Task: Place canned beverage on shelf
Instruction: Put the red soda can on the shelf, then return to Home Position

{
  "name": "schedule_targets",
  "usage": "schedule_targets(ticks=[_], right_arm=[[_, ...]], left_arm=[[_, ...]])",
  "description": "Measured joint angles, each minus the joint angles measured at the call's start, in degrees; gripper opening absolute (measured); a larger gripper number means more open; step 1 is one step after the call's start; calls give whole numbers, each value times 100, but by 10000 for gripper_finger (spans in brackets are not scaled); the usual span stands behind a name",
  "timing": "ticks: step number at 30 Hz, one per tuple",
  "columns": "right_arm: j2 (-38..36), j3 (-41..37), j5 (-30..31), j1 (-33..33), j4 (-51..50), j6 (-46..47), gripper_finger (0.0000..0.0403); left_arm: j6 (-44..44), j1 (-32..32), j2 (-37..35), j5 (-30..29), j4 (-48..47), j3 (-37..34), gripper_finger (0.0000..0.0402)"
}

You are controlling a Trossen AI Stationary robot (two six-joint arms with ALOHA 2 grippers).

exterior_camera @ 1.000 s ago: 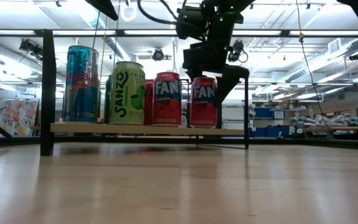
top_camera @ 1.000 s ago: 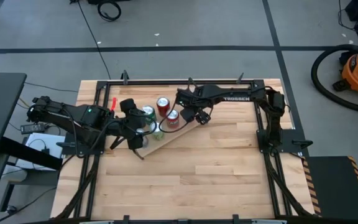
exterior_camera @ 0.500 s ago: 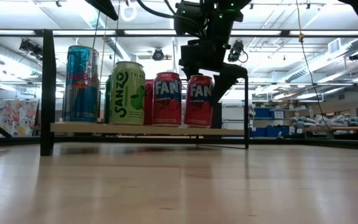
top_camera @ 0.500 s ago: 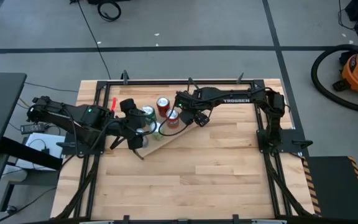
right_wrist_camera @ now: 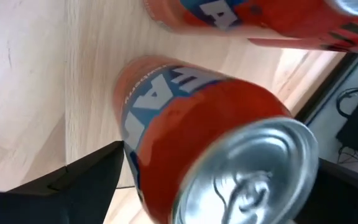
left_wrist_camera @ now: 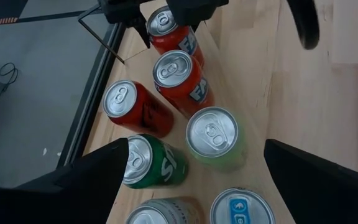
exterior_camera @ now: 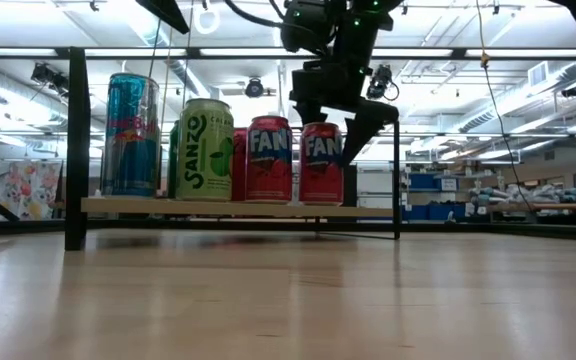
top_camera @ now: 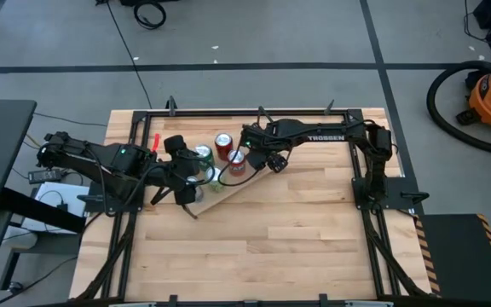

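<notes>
The shelf [exterior_camera: 238, 207], a light wood plank on black rod brackets, lies slantwise at the table's far left [top_camera: 228, 183]. A blue can [exterior_camera: 131, 135], a green can [exterior_camera: 205, 148] and a red Fanta can [exterior_camera: 269, 158] stand on it. My right gripper [exterior_camera: 330, 118] is open around a second red Fanta can [exterior_camera: 321, 163] at the row's right end, close beside the first. My left gripper [top_camera: 186, 183] hovers open above the cans at the shelf's left part [left_wrist_camera: 194, 162], touching nothing. My right gripper has the red Fanta can, near the top, between its two open fingers [exterior_camera: 361, 122], not gripped. The fingers come from above, slanting down. The can stands upright with its base at the shelf's top.
More cans, a red one [left_wrist_camera: 135, 106] and a dark green one [left_wrist_camera: 151, 165], stand behind the front row. Black frame rails [top_camera: 245, 112] run round the table. The table's near half [top_camera: 262, 247] is bare wood.
My right gripper has gone a little toward the table's left, open around the red Fanta can. The can has stayed upright and has closed the gap to the other Fanta can.
</notes>
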Motion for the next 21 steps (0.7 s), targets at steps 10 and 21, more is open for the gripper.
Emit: schedule_targets(ticks=[10, 21], right_arm=[[-389, 0, 102, 61, 43, 94, 400], [-1042, 0, 452, 178, 84, 660, 400]], left_arm=[[-12, 0, 0, 0, -7, 0, 386], [-31, 0, 0, 0, 40, 0, 386]])
